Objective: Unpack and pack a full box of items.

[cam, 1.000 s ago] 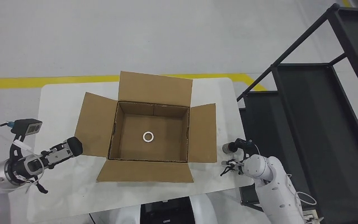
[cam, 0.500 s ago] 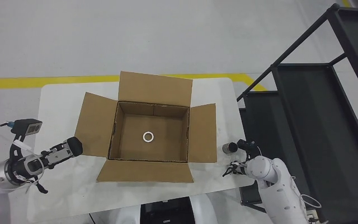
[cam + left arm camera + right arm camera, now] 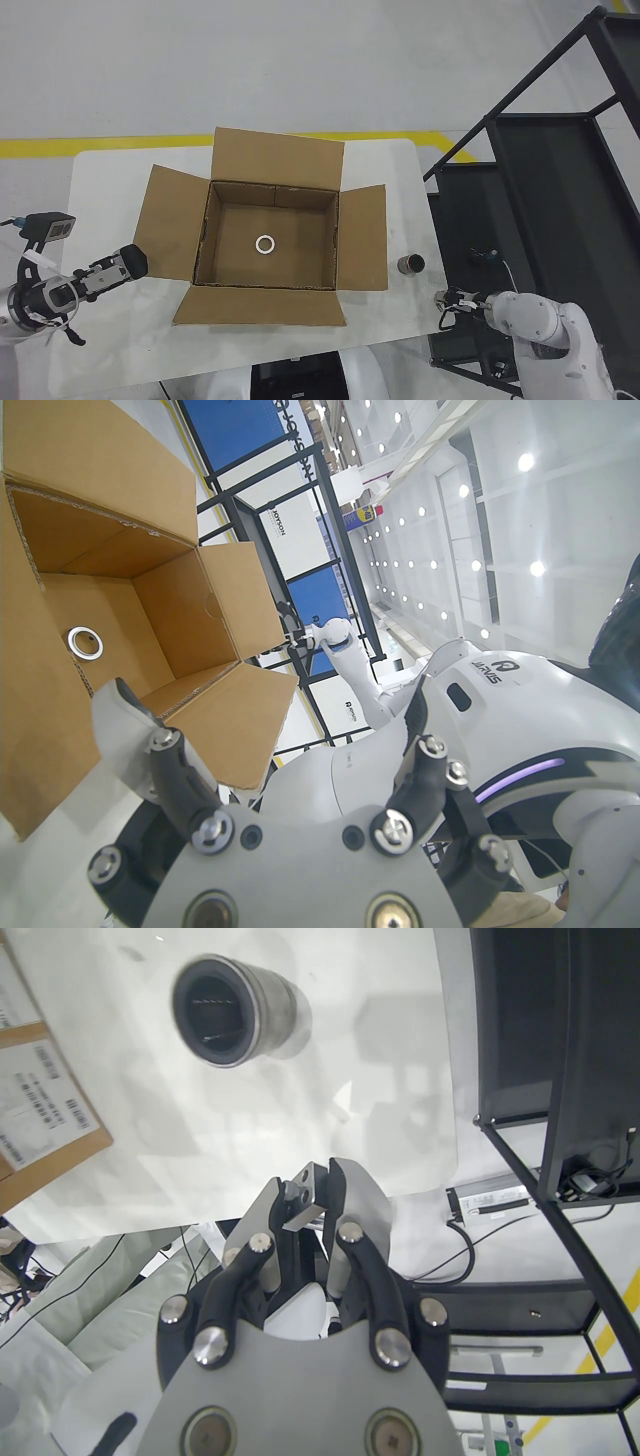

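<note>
An open brown cardboard box (image 3: 275, 195) sits in the middle of the white table (image 3: 110, 180) with its 4 flaps spread. A silver metal ring (image 3: 266, 243) lies on its floor, and a short dark metal cylinder (image 3: 411, 264) rests on the table just right of the right flap. The left arm lies low over the table's near left part, its end effector (image 3: 135, 261) released with 2 fingers spread wide, aimed at the left flap but apart from it. The right arm is bent out past the table's near right corner, its end effector (image 3: 447, 299) clenched on a small silver rectangular metal block (image 3: 300, 1200).
</note>
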